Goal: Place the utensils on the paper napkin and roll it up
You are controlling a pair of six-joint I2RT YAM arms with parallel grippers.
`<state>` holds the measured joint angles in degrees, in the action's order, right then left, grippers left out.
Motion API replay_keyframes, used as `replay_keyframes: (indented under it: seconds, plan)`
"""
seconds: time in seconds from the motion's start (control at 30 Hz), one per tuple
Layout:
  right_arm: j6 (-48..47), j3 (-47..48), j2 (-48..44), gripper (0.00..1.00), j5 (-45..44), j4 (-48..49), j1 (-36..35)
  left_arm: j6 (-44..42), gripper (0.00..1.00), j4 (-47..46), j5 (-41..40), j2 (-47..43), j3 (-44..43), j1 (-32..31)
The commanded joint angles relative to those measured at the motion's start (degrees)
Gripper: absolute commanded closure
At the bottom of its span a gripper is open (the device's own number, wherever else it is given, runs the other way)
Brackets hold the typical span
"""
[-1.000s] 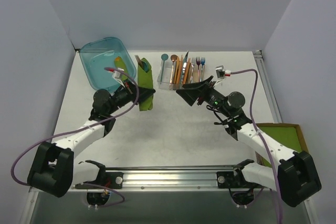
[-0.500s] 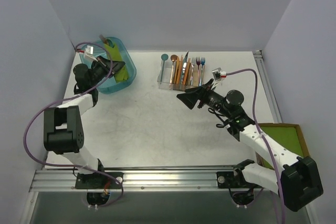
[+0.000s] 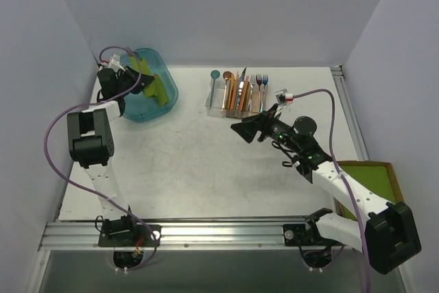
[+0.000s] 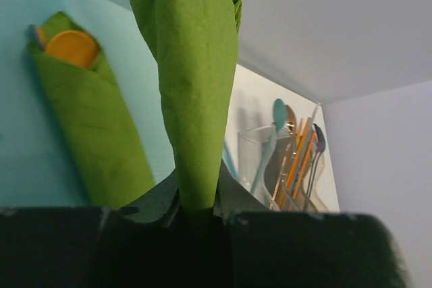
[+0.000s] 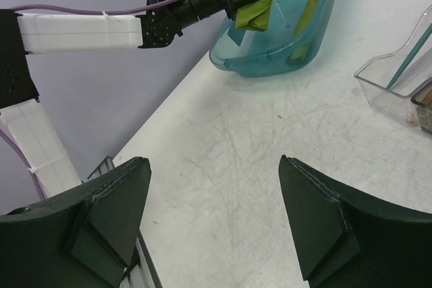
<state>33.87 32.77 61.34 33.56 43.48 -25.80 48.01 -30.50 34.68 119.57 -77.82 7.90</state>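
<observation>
- The left arm is stretched far left; the left gripper [image 3: 134,81] is clamped on the napkin roll [image 4: 192,85].
- The roll is held crosswise to it, above the tub [image 3: 171,95].
- The right gripper [image 5: 212,187] is spread wide.

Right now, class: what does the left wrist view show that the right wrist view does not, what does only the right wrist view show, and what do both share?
Only the left wrist view: the round bowl of the teal spoon standing among cutlery in the clear caddy.
Only the right wrist view: the open right gripper, the left arm seen from outside, and the bare table.
Both: the green roll clamped in the left gripper, a second roll lying in the teal bin, and the caddy.
</observation>
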Motion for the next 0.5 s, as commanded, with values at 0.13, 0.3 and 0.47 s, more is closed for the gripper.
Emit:
replay_keyframes:
  seconds: [0.13,0.3,0.47]
  plan:
    - [1.3,0.1,0.8,0.22,2.0,6.4,0.5,-4.4,0.98,7.5,-2.1,4.7,-5.1,1.9]
    - [1.5,-0.3,0.6,0.22,2.1,6.7,0.5,-5.0,0.98,10.0,-1.3,8.7,-8.0,1.9]
    - [1.9,-0.7,1.1,0.22,2.2,7.8,0.5,-6.2,0.98,14.7,-1.9,11.3,-10.1,2.0]
